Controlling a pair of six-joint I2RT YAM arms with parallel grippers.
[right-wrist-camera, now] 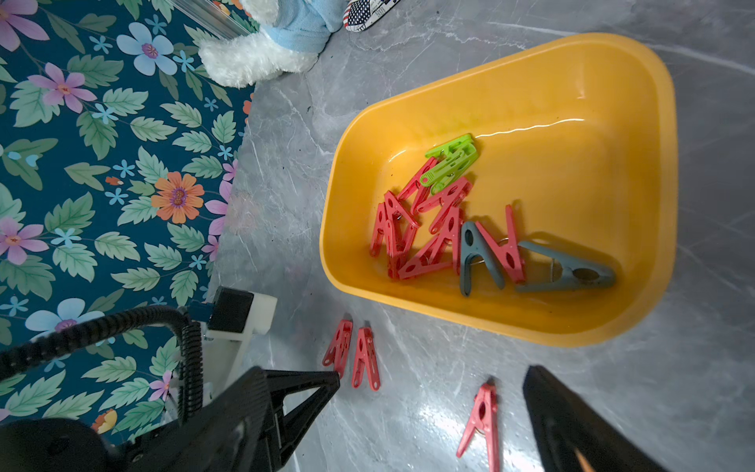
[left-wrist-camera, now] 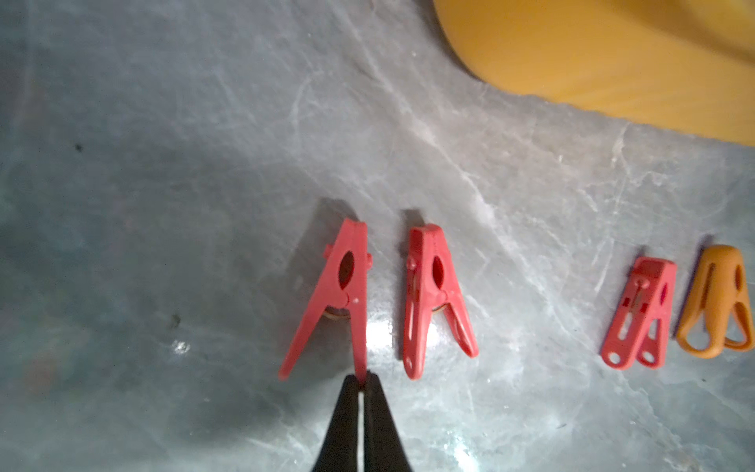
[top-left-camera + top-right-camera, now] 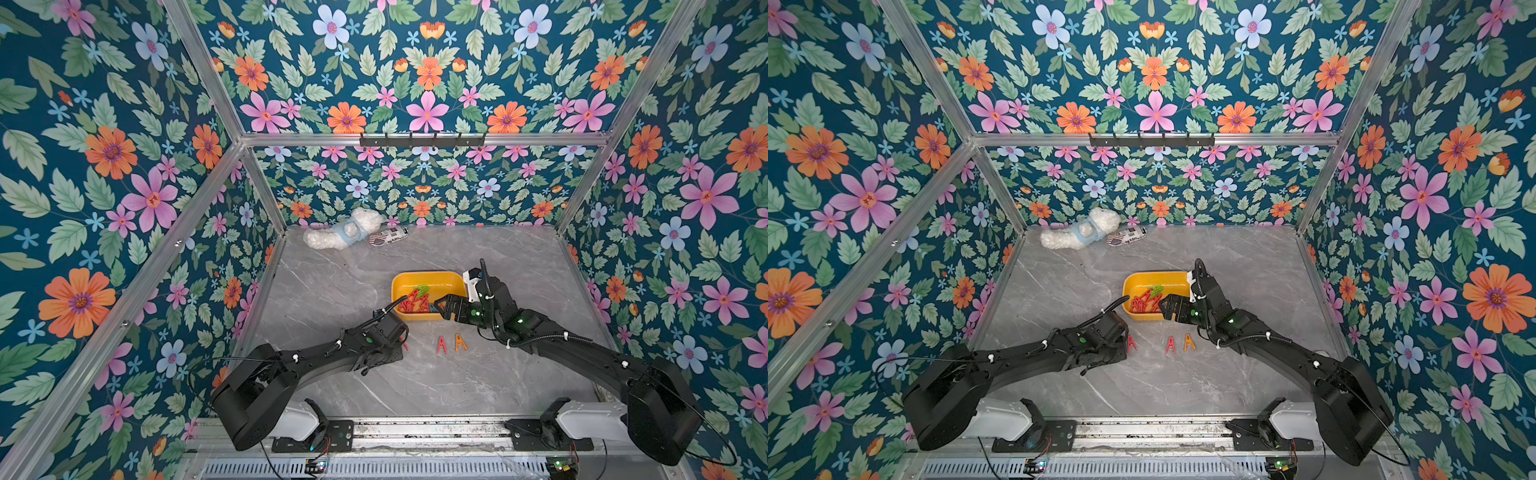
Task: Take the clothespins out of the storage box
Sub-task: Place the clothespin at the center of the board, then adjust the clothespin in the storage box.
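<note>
State, left gripper (image 2: 362, 380): low over the table (image 3: 332, 291). My jaws are drawn in to a thin slit and nip the tip of one leg of the nearest red clothespin (image 2: 339, 294).
Held item: it is on the table top, clip end pointing away from my jaws, other leg splayed free.
Beside the left jaws: second red clothespin (image 2: 437, 298), just beside the held one on the side toward my right arm, not touching it.
Further along that row: third red clothespin (image 2: 641, 314) and orange clothespin (image 2: 719, 302), close side by side, well clear of the first pair, between my two grippers.
State, right gripper (image 1: 433, 372): jaws spread wide with nothing between them, poised over the near rim of the storage box (image 1: 662, 163).
Box position: yellow, open-topped, standing on the table just ahead of my right jaws, ahead of my left jaws and off toward my right arm.
Box contents, left-jaw side: heap of red clothespins (image 1: 416, 229), tangled together.
Box contents, far edge of heap: green clothespin (image 1: 451, 161), resting against the reds.
Box contents, right-jaw side: two grey-blue clothespins (image 1: 566, 273) with one red between them.
Far wall: plush toy (image 3: 345, 235), white with a pale blue garment, and a flag-print item (image 3: 388, 237) next to it, well beyond both jaws.
</note>
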